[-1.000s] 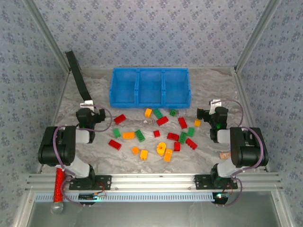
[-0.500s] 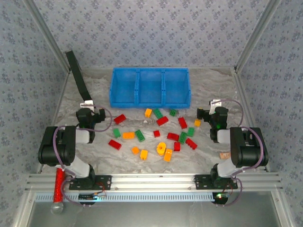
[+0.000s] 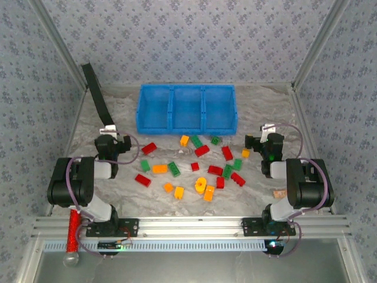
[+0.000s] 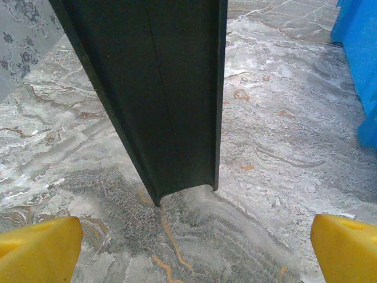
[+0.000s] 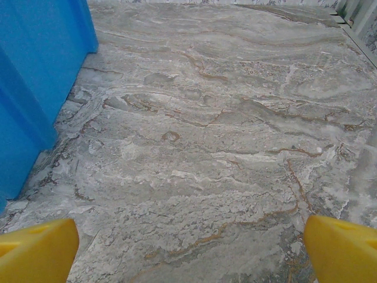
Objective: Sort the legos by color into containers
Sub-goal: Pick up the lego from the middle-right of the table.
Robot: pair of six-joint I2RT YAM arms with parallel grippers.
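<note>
Status unchanged: left gripper [image 4: 189, 250] and right gripper [image 5: 188, 250] idle, jaws wide apart, empty (legos [image 3: 194, 167] scattered, blue tray [image 3: 187, 86] unfilled); sorting unstarted.

Marbled table [image 3: 265, 115] with legos [image 3: 202, 151], blue tray [image 3: 187, 127]

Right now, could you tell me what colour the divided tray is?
The tray is bright blue; top view.
</note>
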